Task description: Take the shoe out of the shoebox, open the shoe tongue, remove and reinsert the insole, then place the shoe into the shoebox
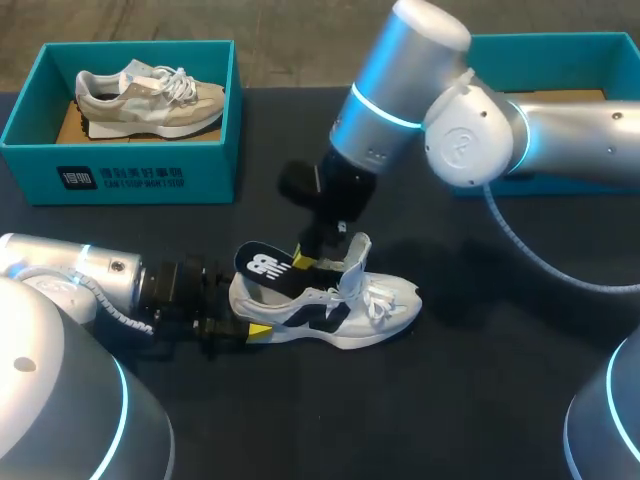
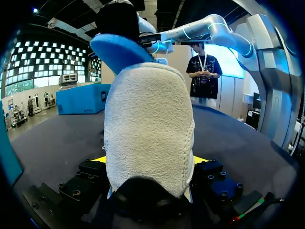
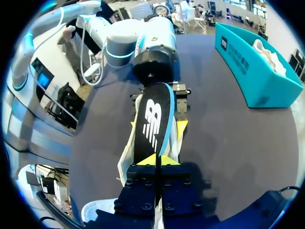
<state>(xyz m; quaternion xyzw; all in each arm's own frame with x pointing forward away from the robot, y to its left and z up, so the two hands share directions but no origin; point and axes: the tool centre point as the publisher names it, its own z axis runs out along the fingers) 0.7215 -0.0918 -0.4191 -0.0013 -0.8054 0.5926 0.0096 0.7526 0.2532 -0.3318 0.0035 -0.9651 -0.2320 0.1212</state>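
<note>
Head view gives you the shoe standing on its sole in the middle of the table, toe toward the right, with the black insole sticking up and back out of its opening. Your left gripper has a finger pressed on either side of the heel, clamping the shoe, and your right gripper is pinched tight on the insole near its middle. Your teal shoebox sits well apart at the back left, with a beige shoe inside.
</note>
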